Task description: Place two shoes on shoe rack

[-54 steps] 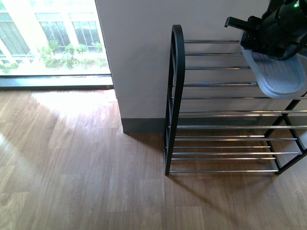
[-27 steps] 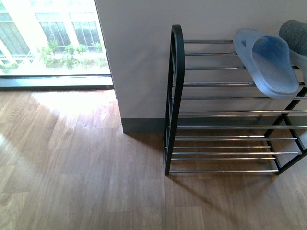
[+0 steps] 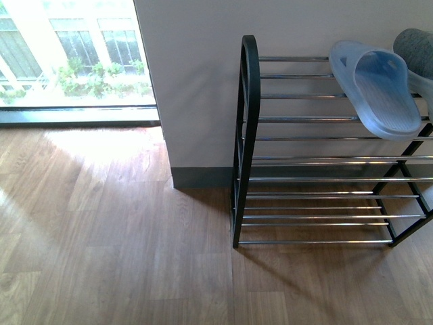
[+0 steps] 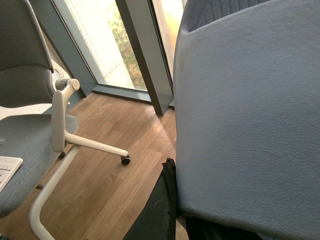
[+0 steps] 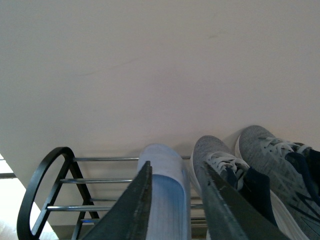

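Note:
The shoe rack point(image 3: 249, 135) stands against the wall, black frame with chrome bars. On its top tier lies a blue slipper point(image 3: 379, 91), and the toe of a grey shoe point(image 3: 416, 51) shows beside it at the right edge. In the right wrist view both grey knit shoes point(image 5: 220, 165) point(image 5: 272, 155) rest side by side on the rack point(image 5: 37, 185) next to that slipper point(image 5: 167, 185). My right gripper point(image 5: 175, 167) hangs open in front of it, holding nothing. My left gripper point(image 4: 187, 220) is shut on another blue slipper point(image 4: 245, 110), whose upper fills much of that view. Neither arm shows in the front view.
A white-framed grey office chair point(image 4: 30, 130) stands on the wooden floor near the window in the left wrist view. In front, a white wall point(image 3: 196, 81) backs the rack, a floor-level window point(image 3: 67, 54) lies far left, and wood floor point(image 3: 122, 230) spreads before the rack.
Earlier my right arm was over the blue slipper on the top tier. It has since drawn out of the front view, leaving the slipper lying on the bars.

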